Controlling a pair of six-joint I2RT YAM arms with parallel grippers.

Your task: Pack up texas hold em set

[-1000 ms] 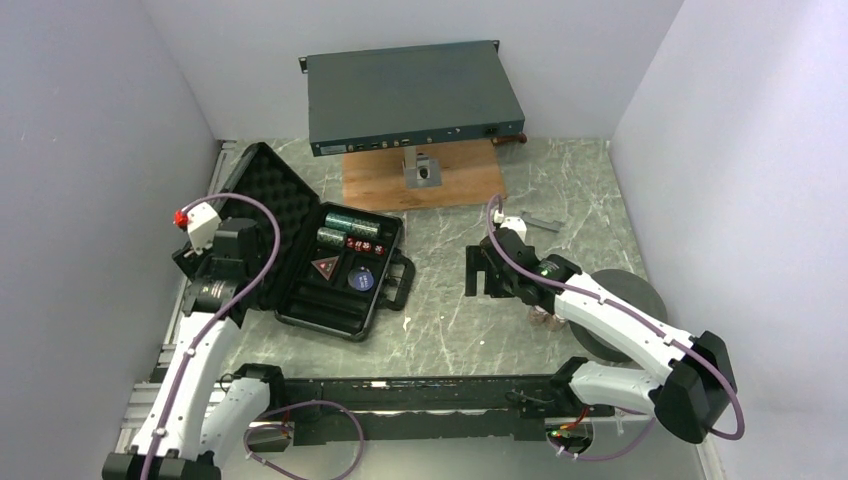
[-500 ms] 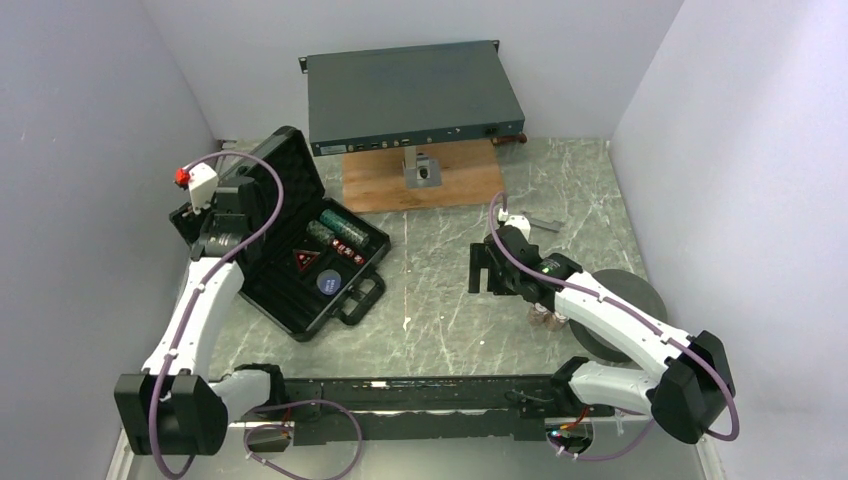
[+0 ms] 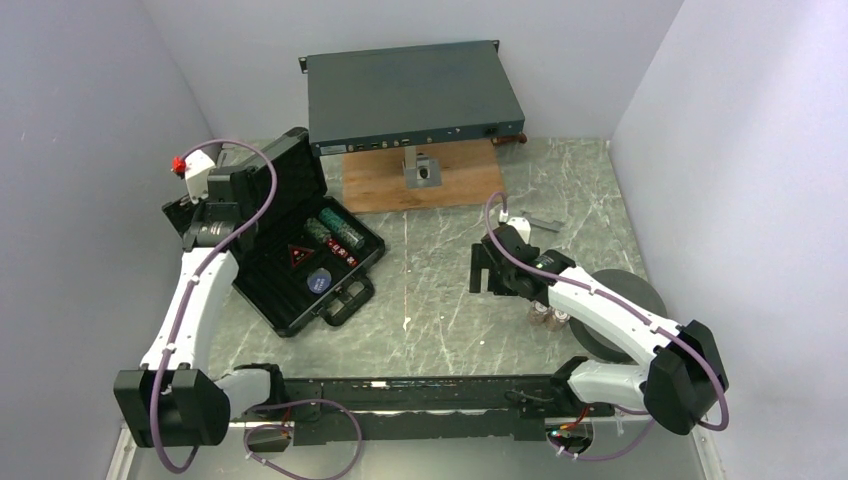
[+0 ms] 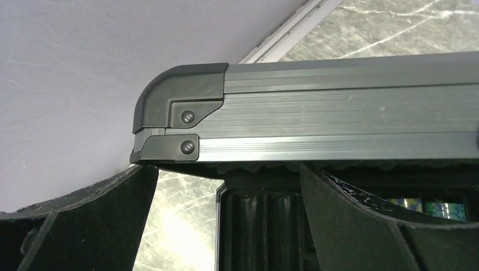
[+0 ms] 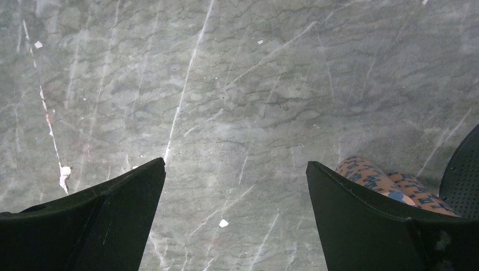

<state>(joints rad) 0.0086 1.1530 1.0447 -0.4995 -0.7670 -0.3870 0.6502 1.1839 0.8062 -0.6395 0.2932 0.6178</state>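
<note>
One black case (image 3: 275,300) sits left-front of the grey rack unit (image 3: 410,90), lid (image 4: 339,107) now swung more upright, your left gripper (image 4: 227,166) freshly spread at its rim, right gripper (image 5: 234,162) spread right-front of the unit; closing looks near, yet chip stacks (image 5: 373,172) lie outside.

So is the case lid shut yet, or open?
Open. The lid stands raised off the base, and the chip stacks and red triangle marker inside show.

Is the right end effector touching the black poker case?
Apart. The top external view shows the right end effector over bare table, with a clear stretch of marble between it and the open black case.
</note>
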